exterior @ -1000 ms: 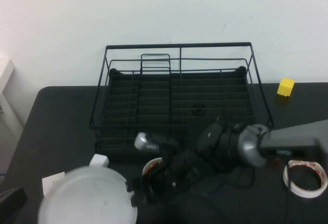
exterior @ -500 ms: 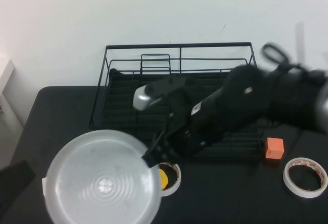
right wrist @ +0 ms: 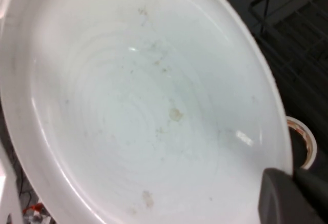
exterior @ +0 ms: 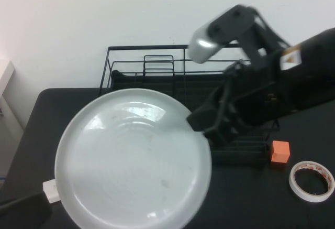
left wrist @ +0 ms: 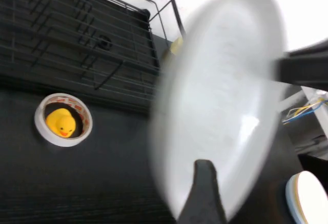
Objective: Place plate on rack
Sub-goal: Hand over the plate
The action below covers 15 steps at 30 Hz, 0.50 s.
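white wall [exterior: 104, 14], blk table [exterior: 251, 197]

High view looks down from the robot's side onto the table, the plate [exterior: 133, 158] filling its near half before the rack [exterior: 183, 103]. Left wrist view sees that plate [left wrist: 220, 101] edge-on, probably blurred. Right wrist view sits close, facing the plate [right wrist: 138, 106].

Plate [exterior: 133, 158] pale grey-white, smudged; rack [exterior: 157, 79] black; cube [exterior: 280, 151] orange; duck [left wrist: 60, 123] yellow
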Each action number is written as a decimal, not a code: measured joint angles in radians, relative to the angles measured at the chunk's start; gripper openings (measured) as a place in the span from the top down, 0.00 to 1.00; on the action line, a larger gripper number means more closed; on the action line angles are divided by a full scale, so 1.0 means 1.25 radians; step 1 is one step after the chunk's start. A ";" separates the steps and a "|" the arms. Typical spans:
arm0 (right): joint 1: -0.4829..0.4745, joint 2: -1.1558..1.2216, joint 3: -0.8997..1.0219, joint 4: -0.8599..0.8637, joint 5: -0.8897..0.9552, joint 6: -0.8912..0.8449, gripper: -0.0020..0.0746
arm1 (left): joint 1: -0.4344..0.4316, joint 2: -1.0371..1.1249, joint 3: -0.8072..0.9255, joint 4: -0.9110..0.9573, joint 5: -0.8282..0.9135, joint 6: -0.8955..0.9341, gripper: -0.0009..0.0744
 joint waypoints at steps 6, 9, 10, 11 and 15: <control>0.000 -0.080 0.002 -0.009 0.054 0.000 0.96 | 0.000 0.000 0.000 0.053 0.000 -0.003 0.31; 0.000 -0.116 0.002 -0.009 0.056 0.000 0.96 | 0.000 0.000 0.000 0.059 -0.008 -0.004 0.30; 0.000 -0.123 0.002 -0.009 0.056 0.000 0.96 | 0.000 0.000 0.000 0.054 -0.017 -0.004 0.30; 0.000 -0.126 0.002 -0.007 0.057 0.000 0.96 | 0.000 0.000 0.000 0.045 -0.029 -0.002 0.30; 0.000 -0.119 0.002 0.028 0.063 -0.019 0.96 | 0.000 0.000 0.000 -0.017 -0.053 0.041 0.30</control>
